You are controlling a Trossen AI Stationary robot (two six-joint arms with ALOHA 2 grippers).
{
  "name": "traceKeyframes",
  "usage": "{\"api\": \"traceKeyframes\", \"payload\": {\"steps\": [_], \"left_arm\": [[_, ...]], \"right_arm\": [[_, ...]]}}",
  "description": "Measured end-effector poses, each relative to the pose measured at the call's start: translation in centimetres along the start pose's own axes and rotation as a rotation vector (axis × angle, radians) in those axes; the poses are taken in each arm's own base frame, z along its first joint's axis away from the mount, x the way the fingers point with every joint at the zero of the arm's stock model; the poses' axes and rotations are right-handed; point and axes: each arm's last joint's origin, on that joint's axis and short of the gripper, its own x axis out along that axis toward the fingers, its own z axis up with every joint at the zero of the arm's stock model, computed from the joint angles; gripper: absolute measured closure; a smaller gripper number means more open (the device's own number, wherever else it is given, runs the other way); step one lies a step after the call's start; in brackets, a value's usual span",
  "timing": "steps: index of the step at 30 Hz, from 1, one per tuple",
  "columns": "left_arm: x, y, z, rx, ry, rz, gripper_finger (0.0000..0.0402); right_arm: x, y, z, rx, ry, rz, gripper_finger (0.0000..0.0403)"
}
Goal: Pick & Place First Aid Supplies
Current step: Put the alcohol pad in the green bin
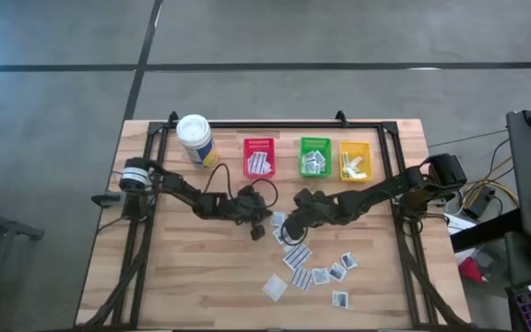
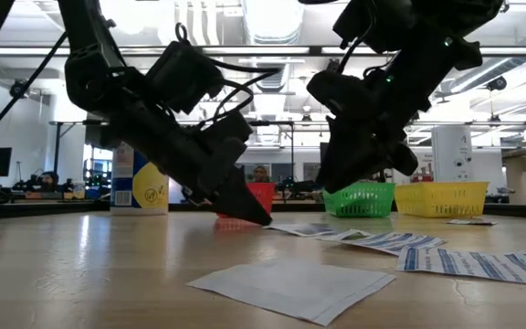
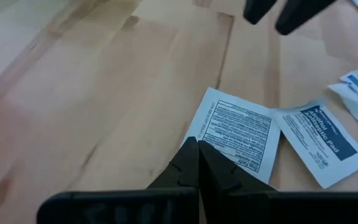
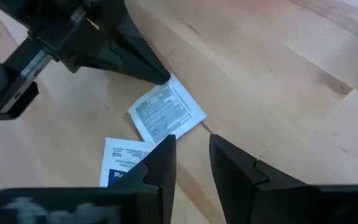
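Bench (image 1: 155, 277): wooden, bearing a canister (image 1: 194, 139) at the back left and three bins along the back: red bin (image 1: 259, 157), green bin (image 1: 315, 156), yellow bin (image 1: 356, 160), each already holding some packets. Loose packets (image 1: 313, 270): flat white paper squares, some with dark-blue print, scattered mid-bench toward the front right, apart from the bins. Packet in hand (image 3: 236, 134): white with black text, lying flat at bench centre, its corner touching or slightly overlapping a blue-printed packet (image 3: 319, 139). Left pincer (image 3: 197, 149): closed, tip down on the near edge of the text packet; it seems to pin the edge against the wood, not lift it. Right pincer (image 4: 190, 150): part open, poised just over the opposite edge of the same packet, nothing between its fingers. Step, as judged: a two-arm pick of one thin packet. To do it well: keep the left tip pressing so the paper cannot slide; bring the right pincer low and shallow at the free edge, clear of the blue-printed neighbour so only one packet is taken; close only once a finger is under the edge; left tip to release before the lift. Risk: the paper skating away or two packets rising together.
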Motion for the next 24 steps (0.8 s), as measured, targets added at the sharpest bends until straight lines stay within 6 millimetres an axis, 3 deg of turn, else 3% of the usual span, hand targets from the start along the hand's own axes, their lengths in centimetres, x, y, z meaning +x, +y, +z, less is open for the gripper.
{"api": "traceKeyframes", "payload": {"steps": [24], "left_arm": [[0.0, 0.6, -1.1, -0.206, 0.086, 0.088, 0.0401]], "right_arm": [[0.0, 0.6, 0.5, 0.118, -0.048, 0.064, 0.0289]]}}
